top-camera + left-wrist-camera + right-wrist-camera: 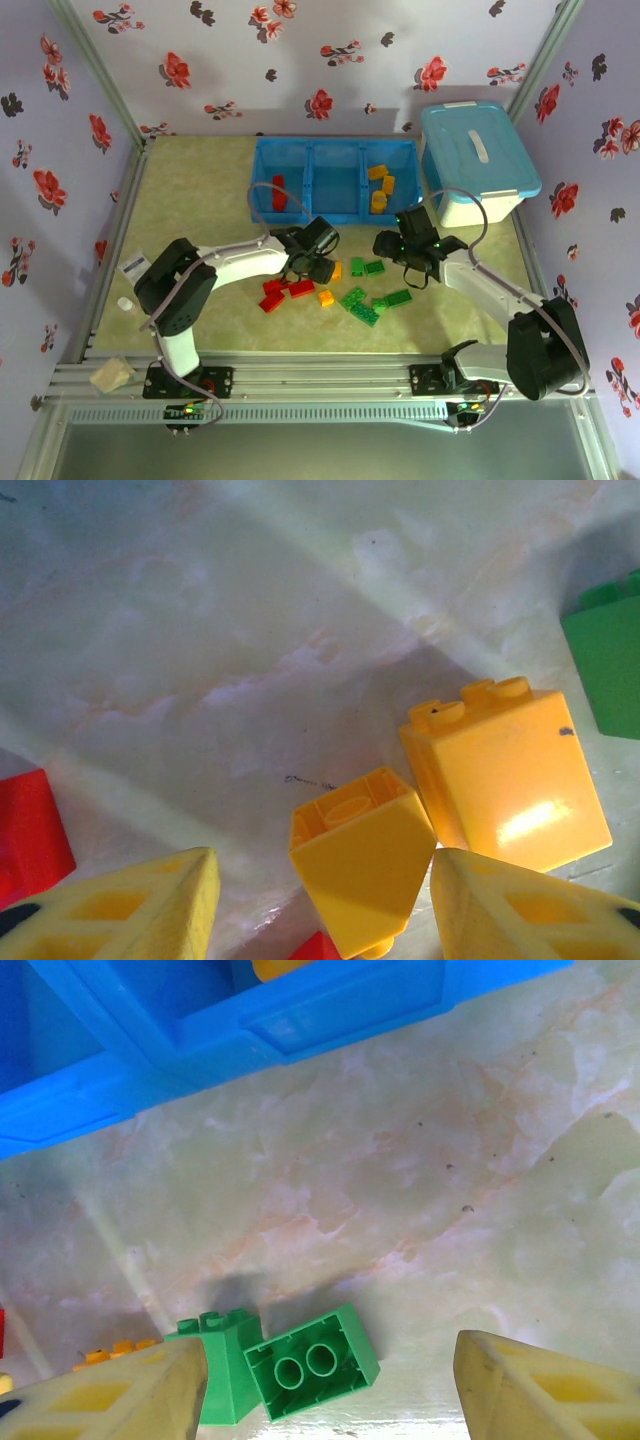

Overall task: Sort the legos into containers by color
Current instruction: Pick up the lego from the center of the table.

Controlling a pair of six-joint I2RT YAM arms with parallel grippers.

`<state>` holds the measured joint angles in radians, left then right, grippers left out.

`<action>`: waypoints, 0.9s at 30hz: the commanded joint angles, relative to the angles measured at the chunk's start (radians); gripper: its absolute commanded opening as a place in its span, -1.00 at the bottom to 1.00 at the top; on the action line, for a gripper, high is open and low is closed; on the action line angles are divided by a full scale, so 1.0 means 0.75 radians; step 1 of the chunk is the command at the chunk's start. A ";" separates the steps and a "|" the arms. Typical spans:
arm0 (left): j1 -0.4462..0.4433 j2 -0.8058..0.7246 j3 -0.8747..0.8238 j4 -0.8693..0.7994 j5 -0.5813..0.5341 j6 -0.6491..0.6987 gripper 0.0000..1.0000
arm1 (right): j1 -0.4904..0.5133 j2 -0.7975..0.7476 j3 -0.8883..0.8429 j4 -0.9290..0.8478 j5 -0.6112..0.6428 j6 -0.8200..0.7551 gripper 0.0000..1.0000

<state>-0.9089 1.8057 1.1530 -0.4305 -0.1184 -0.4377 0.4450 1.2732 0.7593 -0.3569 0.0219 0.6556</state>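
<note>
My left gripper (318, 262) (325, 905) hangs low over the scattered legos with its jaws open around a small tilted orange-yellow brick (355, 865). The brick lies close to the right finger (520, 910), and a gap shows at the left finger (130, 915). A second orange-yellow brick (500, 775) stands just beyond it. My right gripper (415, 270) (332, 1385) is open above two green bricks, one upright (215, 1370) and one upside down (312, 1360). The blue tray (330, 150) (250, 1020) holds red bricks (278, 192) in its left container and orange-yellow ones (380, 185) in its right.
Red bricks (285, 290), an orange one (327, 297) and green ones (358, 300) lie loose between the arms. A red brick (30, 830) and a green one (610, 665) edge the left wrist view. A light-blue lidded tub (475, 160) stands right of the tray.
</note>
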 commanded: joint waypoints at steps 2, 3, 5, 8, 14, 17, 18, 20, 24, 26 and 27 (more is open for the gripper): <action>-0.009 0.035 0.029 -0.020 0.025 0.006 0.13 | -0.011 -0.024 -0.033 0.030 -0.002 0.021 0.33; -0.010 0.041 0.029 -0.015 0.026 0.001 0.13 | -0.012 -0.023 -0.034 0.030 -0.003 0.022 0.33; -0.009 0.051 0.030 -0.003 0.029 -0.003 0.09 | -0.012 -0.027 -0.038 0.030 -0.003 0.026 0.33; -0.009 0.064 0.034 0.010 0.034 -0.007 0.04 | -0.013 -0.034 -0.047 0.036 -0.003 0.030 0.33; -0.010 0.077 0.040 0.032 0.041 -0.013 -0.13 | -0.014 -0.049 -0.068 0.042 0.001 0.038 0.32; -0.011 0.073 0.038 0.042 0.041 -0.013 -0.24 | -0.013 -0.057 -0.072 0.041 0.003 0.041 0.33; -0.010 0.071 0.039 0.046 0.040 -0.012 -0.27 | -0.014 -0.060 -0.075 0.041 0.005 0.042 0.33; -0.009 0.069 0.043 0.050 0.041 -0.009 -0.33 | -0.014 -0.063 -0.076 0.040 0.005 0.042 0.32; -0.009 0.069 0.060 0.044 0.040 0.002 -0.42 | -0.013 -0.069 -0.077 0.034 0.010 0.044 0.32; -0.009 0.069 0.070 0.038 0.041 0.007 -0.44 | -0.014 -0.073 -0.080 0.032 0.012 0.043 0.32; -0.009 0.069 0.073 0.036 0.040 0.008 -0.47 | -0.014 -0.077 -0.084 0.031 0.014 0.042 0.32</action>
<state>-0.9100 1.8496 1.1759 -0.4034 -0.0925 -0.4412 0.4385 1.2407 0.7162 -0.3363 0.0219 0.6662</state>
